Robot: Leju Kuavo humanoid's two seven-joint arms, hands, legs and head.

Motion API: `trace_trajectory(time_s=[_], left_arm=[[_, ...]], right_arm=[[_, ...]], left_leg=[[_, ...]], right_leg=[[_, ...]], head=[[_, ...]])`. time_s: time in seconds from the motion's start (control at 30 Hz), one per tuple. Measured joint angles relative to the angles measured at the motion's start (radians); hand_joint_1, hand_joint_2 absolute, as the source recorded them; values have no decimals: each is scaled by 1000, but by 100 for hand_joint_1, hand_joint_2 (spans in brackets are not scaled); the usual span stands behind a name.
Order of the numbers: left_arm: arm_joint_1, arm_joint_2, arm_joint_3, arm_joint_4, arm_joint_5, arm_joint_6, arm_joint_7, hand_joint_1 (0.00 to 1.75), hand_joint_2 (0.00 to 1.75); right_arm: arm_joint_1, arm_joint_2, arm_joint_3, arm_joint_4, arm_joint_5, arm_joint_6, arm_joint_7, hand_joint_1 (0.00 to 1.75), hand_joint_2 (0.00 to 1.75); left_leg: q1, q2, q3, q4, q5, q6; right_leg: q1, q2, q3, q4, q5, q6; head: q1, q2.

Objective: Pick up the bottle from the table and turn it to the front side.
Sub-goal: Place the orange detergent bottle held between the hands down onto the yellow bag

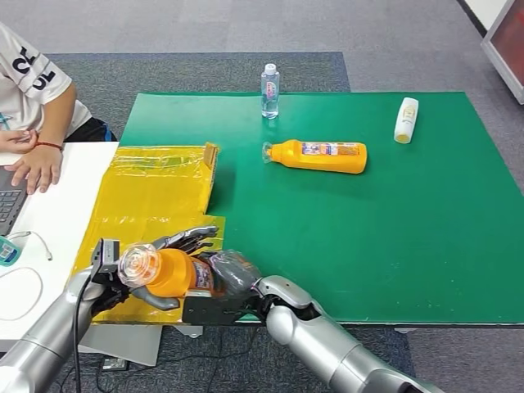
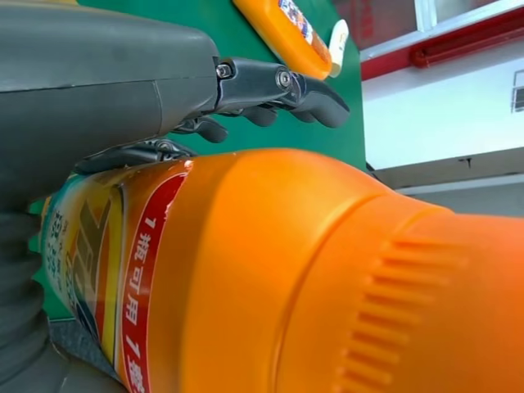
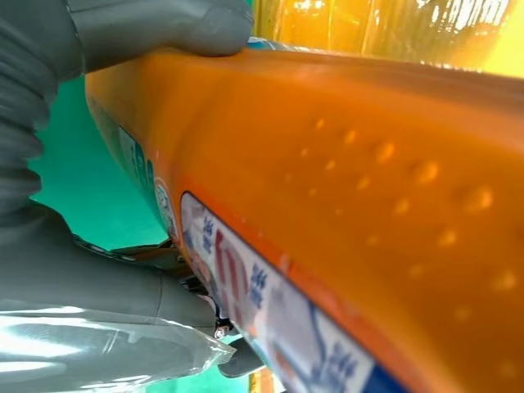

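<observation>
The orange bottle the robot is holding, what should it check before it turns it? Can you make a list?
1. Left robot hand grips the orange bottle near its cap end: not yet, its fingers are still open.
2. Right robot hand holds the bottle's other end: ok.
3. Bottle lifted off the green table: ok, it hangs at the near edge.
4. Front label facing the head camera: cannot tell, the fingers cover much of it.
5. Second orange bottle far enough away: ok.
6. Person's hand out of the way: ok, resting by the laptop.

Both arms meet low in front — left robot hand (image 1: 155, 274) is still open beside the bottle and right robot hand (image 1: 232, 282) clasps it.
</observation>
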Motion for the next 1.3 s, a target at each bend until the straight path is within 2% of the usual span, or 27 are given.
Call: trace_trajectory(time_s=[0.1,0.13,0.17,0.23,0.27,0.3,0.97,1.0,1.03,1.13,1.17,1.3], left_arm=[[-3,-1,-2,7,0,8,0,0,175],[-4,-1,-3,9,0,11,0,15,175],[-4,-2,-4,10,0,12,0,47,175],[-5,-5,-7,14,0,15,0,134,175],[-5,-7,-9,15,0,18,0,163,175],[-5,-9,-10,16,0,23,0,175,175],[1,-34,-11,23,-12,71,1,175,175],[1,-34,-11,23,-12,72,1,175,175],[1,-34,-11,23,-12,73,1,175,175],[1,-36,-11,23,-13,77,2,175,175],[1,-37,-11,23,-14,79,2,175,175],[1,-42,-11,23,-18,81,6,175,175]], right_arm=[[-10,6,8,18,3,-2,7,175,175],[-12,7,10,24,3,-2,10,175,175],[-14,9,12,30,4,-2,13,175,175],[-16,11,14,42,4,-3,19,175,175],[-18,12,14,47,3,-4,22,175,175],[-20,12,14,52,2,-6,24,175,175],[-30,28,14,118,-1,-37,33,175,175],[-30,28,14,119,-2,-38,33,169,175],[-31,28,14,121,-3,-38,33,133,175],[-30,29,14,125,-23,-39,29,7,175],[-30,29,13,127,-39,-37,23,0,175],[-21,27,-18,141,-150,3,-30,0,175]], left_leg=[[0,0,0,0,0,0],[0,0,0,0,0,0],[0,0,0,0,0,0],[0,0,0,0,0,0],[0,0,-1,0,0,0],[0,0,-1,0,0,0],[0,1,-3,0,2,-1],[0,1,-3,0,2,-1],[0,1,-3,0,2,-1],[0,1,-3,0,2,-1],[0,1,-3,0,2,-1],[0,1,-3,0,3,0]], right_leg=[[0,0,0,0,0,0],[0,0,0,0,0,0],[0,0,0,0,0,0],[0,0,-1,0,0,0],[0,0,-1,0,0,0],[0,0,-1,0,1,0],[0,1,-3,0,2,0],[0,1,-3,0,2,0],[0,1,-3,0,2,0],[0,1,-3,0,2,0],[0,1,-3,0,2,0],[0,1,-4,0,3,0]], head=[[0,0],[0,0],[0,0],[0,0],[0,0],[0,0],[0,0],[0,0],[0,0],[0,0],[0,0],[0,0]])
